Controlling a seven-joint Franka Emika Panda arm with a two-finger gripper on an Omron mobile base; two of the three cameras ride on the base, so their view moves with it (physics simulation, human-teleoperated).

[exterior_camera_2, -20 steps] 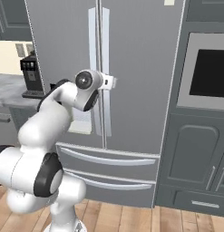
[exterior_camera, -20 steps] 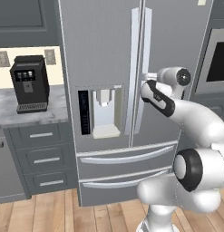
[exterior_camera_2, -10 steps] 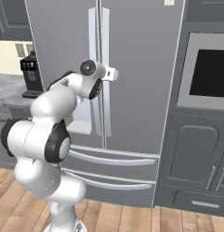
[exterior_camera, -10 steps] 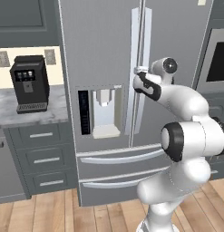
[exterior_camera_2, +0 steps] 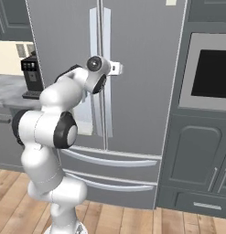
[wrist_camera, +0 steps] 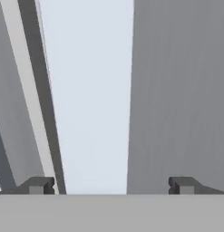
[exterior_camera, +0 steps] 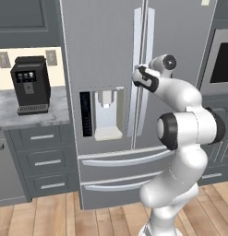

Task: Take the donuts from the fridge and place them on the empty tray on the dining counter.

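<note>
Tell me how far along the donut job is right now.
Done: nothing yet; both doors of the fridge look closed. In hand: the open gripper is at the right door's handle, which stands between its fingertips, apparently not yet clamped. Left: grip and pull the door open, take out the donuts, carry them to the tray on the dining counter.

My gripper (wrist_camera: pixel 109 185), jaws spread wide, is pressed up close to the fridge (exterior_camera: pixel 106 50), whose doors are shut and bar the way in. A pale door handle (wrist_camera: pixel 86 90) stands between my fingertips. Open room lies behind me over the wood floor (exterior_camera_2: pixel 178 224).
</note>
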